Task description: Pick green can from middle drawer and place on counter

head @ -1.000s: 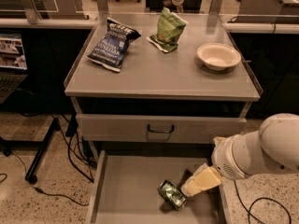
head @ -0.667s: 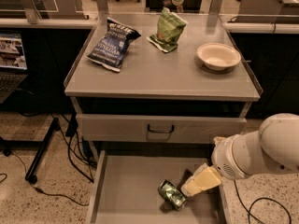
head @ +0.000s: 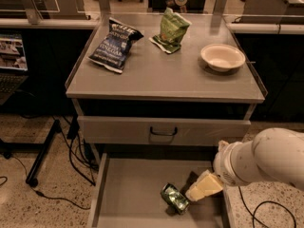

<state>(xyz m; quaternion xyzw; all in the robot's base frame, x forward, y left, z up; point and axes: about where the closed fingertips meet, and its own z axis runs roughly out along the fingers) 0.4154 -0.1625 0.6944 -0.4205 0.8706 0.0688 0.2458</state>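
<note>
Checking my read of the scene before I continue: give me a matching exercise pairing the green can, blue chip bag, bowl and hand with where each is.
Things:
1 green can
2 blue chip bag
3 bowl
4 hand

Places:
A on the counter, right part in the view
B lying on the floor of the open middle drawer
C on the counter, left part in the view
D low in the open drawer, just right of the can

Pairs: 1-B, 2-C, 3-A, 4-D.
</note>
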